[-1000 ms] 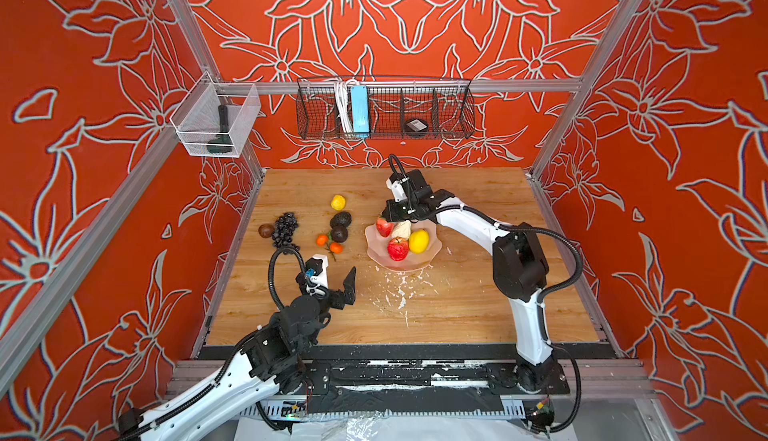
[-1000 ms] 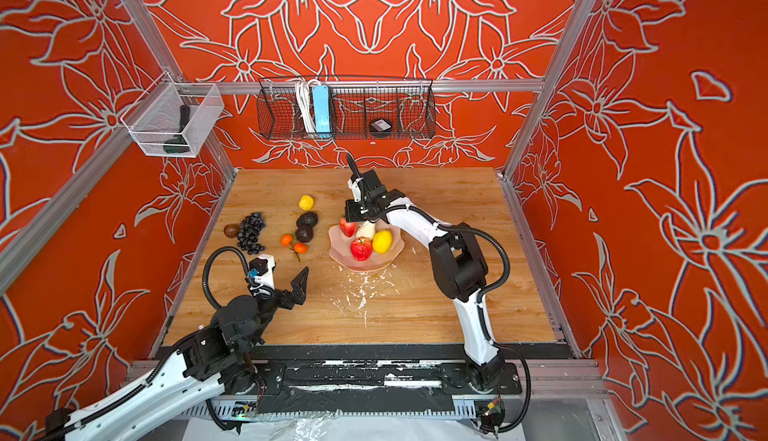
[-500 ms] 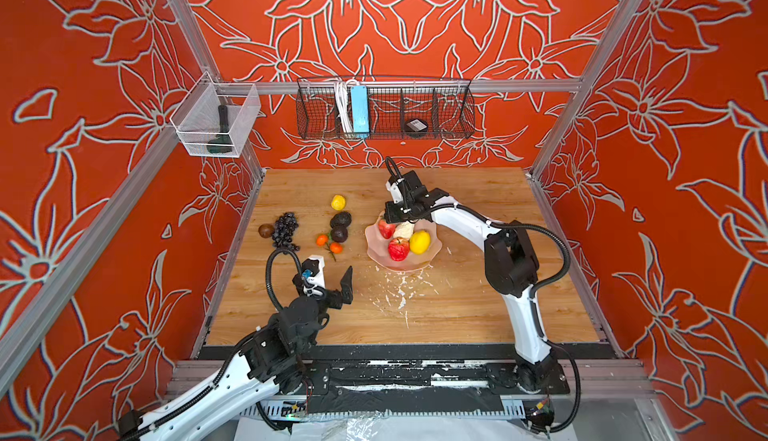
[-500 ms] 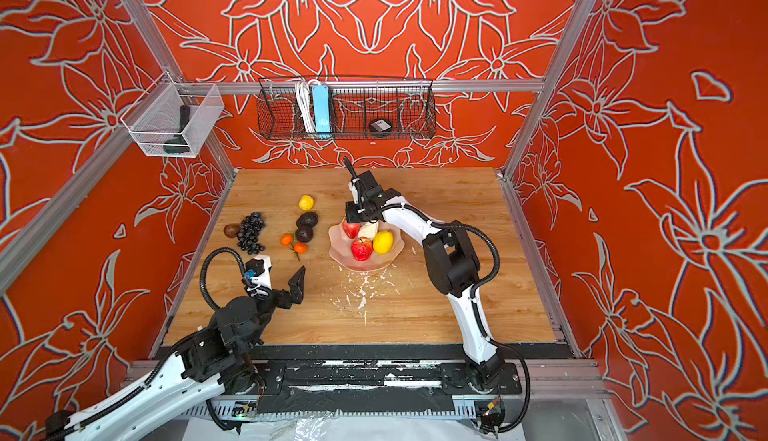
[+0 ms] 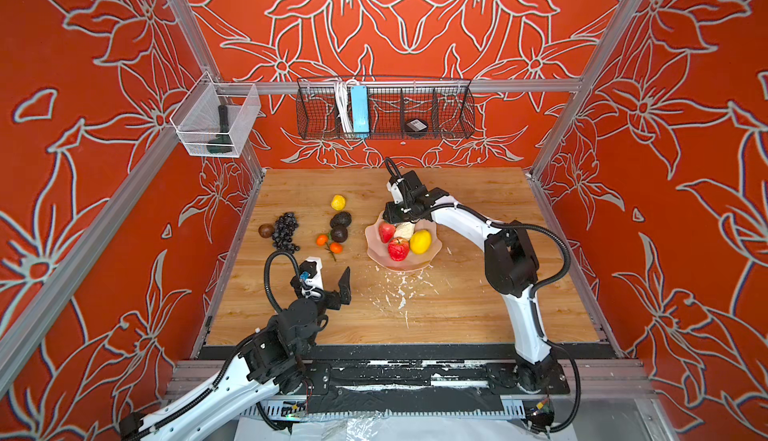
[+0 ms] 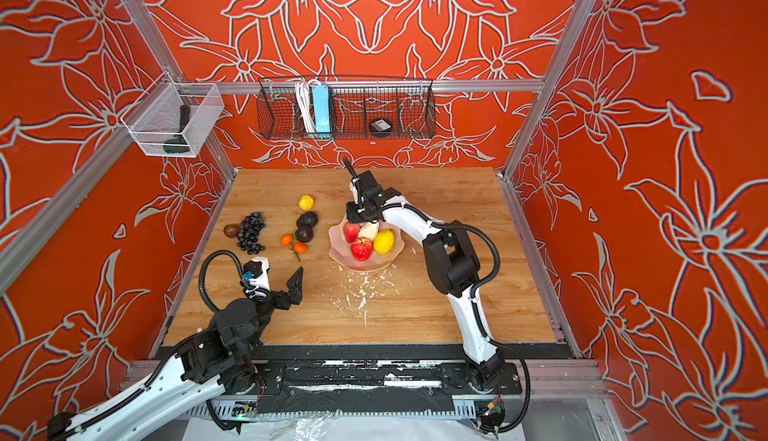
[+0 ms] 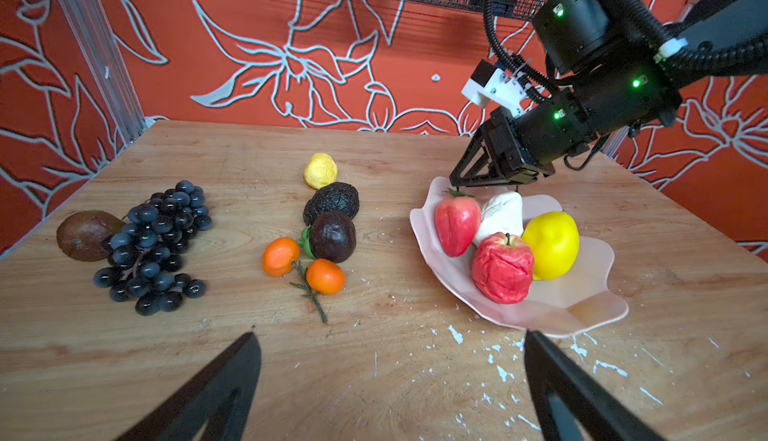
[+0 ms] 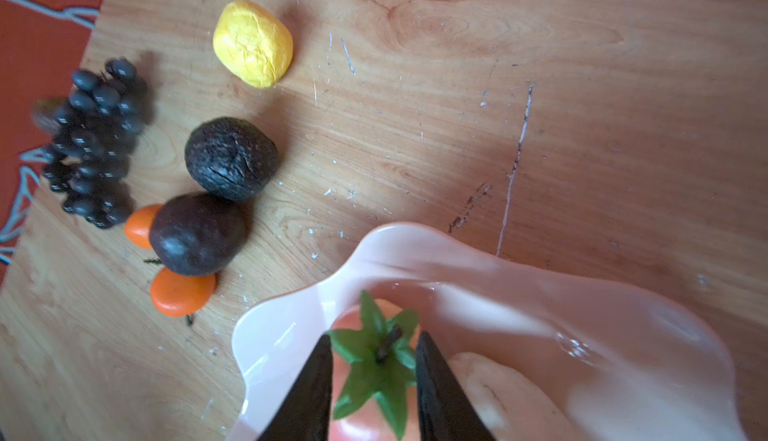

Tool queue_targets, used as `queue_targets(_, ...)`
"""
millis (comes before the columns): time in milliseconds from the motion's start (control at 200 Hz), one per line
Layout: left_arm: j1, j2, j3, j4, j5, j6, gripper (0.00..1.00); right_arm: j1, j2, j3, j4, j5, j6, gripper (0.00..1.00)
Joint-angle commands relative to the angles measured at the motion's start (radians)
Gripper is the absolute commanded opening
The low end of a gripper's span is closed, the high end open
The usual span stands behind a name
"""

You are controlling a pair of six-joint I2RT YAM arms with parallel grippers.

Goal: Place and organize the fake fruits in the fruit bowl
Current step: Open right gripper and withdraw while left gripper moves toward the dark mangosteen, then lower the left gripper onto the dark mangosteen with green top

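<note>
Right gripper jaws parted astride the green stem of the red plastic strawberry, not pinching. The strawberry lies in the scalloped pale pink bowl. Widen the jaws, then lift straight up. Left gripper gaping, empty, near the bowl.

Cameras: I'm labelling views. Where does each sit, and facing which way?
Both top views: high behind the arm bases, looking down on the table; left arm and right arm show.
Left wrist: low, facing the fruit bowl; left gripper and right gripper show.
Right wrist: above the bowl, looking down; its fingers flank the strawberry.
Shared by wrist views: the grapes.
</note>
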Motion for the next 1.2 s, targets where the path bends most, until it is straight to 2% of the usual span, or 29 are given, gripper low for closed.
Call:
queue_targets(0,0.012,0.025,0.013,0.012,-0.003,-0.034,0.98,0.001,-0.025,0.030,-0.026,0.009,-0.003,0.41)
queue_targets(125,0.041,0.087,0.069,-0.019,0.030,-0.092,0.98,0.001,-0.067,0.036,-0.055,0.006,-0.008,0.49)
queue_targets(195,0.082,0.144,0.123,-0.031,0.074,-0.164,0.98,0.001,-0.110,0.032,-0.075,0.003,-0.008,0.54)
queue_targets(280,0.158,0.243,0.236,-0.111,0.177,-0.293,0.98,0.001,-0.177,0.005,-0.083,-0.013,-0.009,0.56)
queue_targets(360,0.224,0.358,0.350,-0.181,0.271,-0.347,0.98,0.001,-0.255,-0.037,-0.092,-0.019,-0.012,0.58)
queue_targets(516,0.307,0.569,0.541,-0.293,0.335,-0.328,0.98,0.001,-0.456,-0.196,-0.085,-0.003,-0.019,0.62)
queue_targets(736,0.441,0.879,0.760,-0.410,0.387,-0.286,0.98,0.000,-0.789,-0.559,-0.005,0.020,0.020,0.65)
queue_targets(861,0.531,1.022,0.840,-0.426,0.450,-0.325,0.98,-0.001,-0.950,-0.718,0.005,0.033,0.032,0.67)
queue_targets(1041,0.598,1.209,0.969,-0.485,0.495,-0.358,0.98,-0.002,-1.132,-0.880,-0.020,0.057,0.032,0.68)
queue_targets(1191,0.636,1.304,1.013,-0.521,0.517,-0.372,0.96,-0.002,-1.230,-0.974,-0.045,0.062,0.026,0.68)
